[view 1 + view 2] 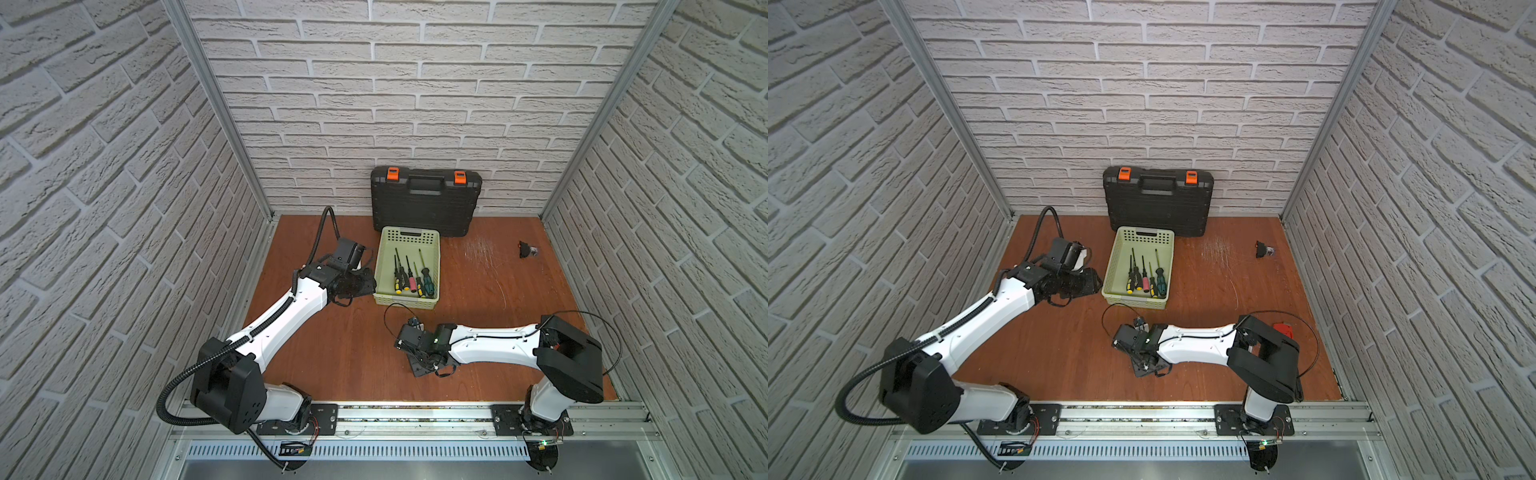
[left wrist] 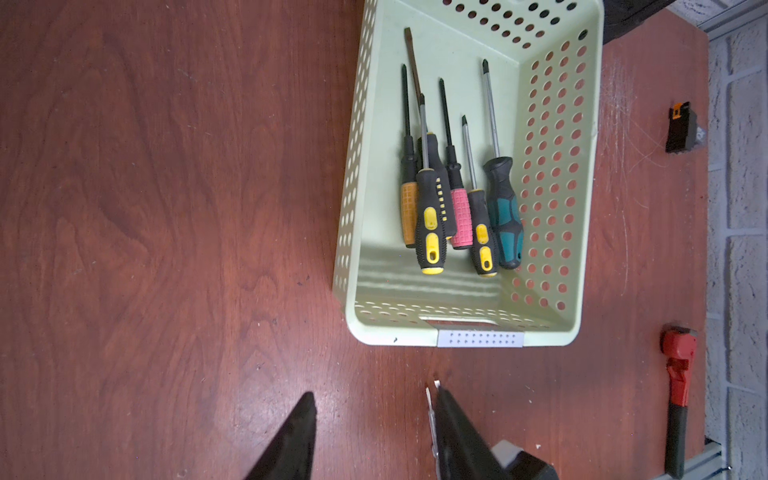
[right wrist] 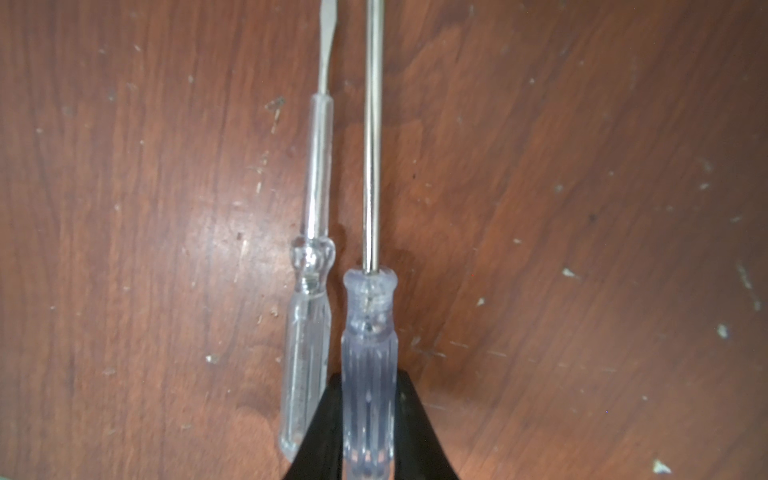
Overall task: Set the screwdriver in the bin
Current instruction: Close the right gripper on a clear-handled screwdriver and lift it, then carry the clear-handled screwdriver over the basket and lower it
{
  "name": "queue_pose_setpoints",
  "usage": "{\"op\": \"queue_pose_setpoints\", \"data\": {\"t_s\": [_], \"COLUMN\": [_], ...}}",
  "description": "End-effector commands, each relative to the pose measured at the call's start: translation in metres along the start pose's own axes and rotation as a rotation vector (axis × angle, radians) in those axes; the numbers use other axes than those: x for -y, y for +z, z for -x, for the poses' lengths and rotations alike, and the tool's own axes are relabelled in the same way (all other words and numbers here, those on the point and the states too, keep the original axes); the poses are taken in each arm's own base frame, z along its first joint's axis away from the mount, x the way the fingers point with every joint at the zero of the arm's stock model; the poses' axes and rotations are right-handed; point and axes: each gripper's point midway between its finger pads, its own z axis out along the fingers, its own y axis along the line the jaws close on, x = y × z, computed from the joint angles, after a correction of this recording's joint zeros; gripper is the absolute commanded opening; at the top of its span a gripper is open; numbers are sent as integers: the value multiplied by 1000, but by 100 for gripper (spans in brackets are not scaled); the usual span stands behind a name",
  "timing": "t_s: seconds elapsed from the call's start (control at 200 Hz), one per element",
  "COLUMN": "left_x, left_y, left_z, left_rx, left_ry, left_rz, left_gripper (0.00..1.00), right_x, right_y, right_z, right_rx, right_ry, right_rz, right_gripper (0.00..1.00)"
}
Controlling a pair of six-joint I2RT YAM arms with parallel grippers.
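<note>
In the right wrist view my right gripper is shut on the clear plastic handle of a screwdriver, whose steel shaft runs on ahead low over the table. A second clear-handled screwdriver lies on the wood right beside it. In both top views this gripper points down at the table in front of the bin. The pale green bin holds several coloured-handled screwdrivers. My left gripper is open and empty, just off the bin's left side.
A black tool case with orange latches leans on the back wall behind the bin. A small black part lies at the back right. A red-headed tool lies near the right wall, behind my right arm.
</note>
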Motion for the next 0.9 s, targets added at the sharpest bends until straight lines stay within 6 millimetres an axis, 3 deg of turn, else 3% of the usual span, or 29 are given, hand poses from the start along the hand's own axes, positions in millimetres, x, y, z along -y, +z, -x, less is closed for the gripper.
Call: {"op": "queue_pose_setpoints", "data": {"t_s": [0.0,0.475,0.725,0.895], "left_x": [-1,15,15,15], "left_y": [-4,-22,-22,-20], "left_z": [7,28,30,30], "left_rx": [30,48,51,47], "left_ry": [-19,-10,-18,-22], "left_rz": [-19,-50,-45,-45], "left_gripper": [48,48,48,48], "right_x": [11,42,59,58], "right_y": [-13,-110,-141,-167], "right_z": [2,26,16,31], "right_rx": [31,201,209,282], "right_ry": [2,25,7,9], "right_rz": [-43,-47,-24,10], "right_gripper": [6,6,5,5]}}
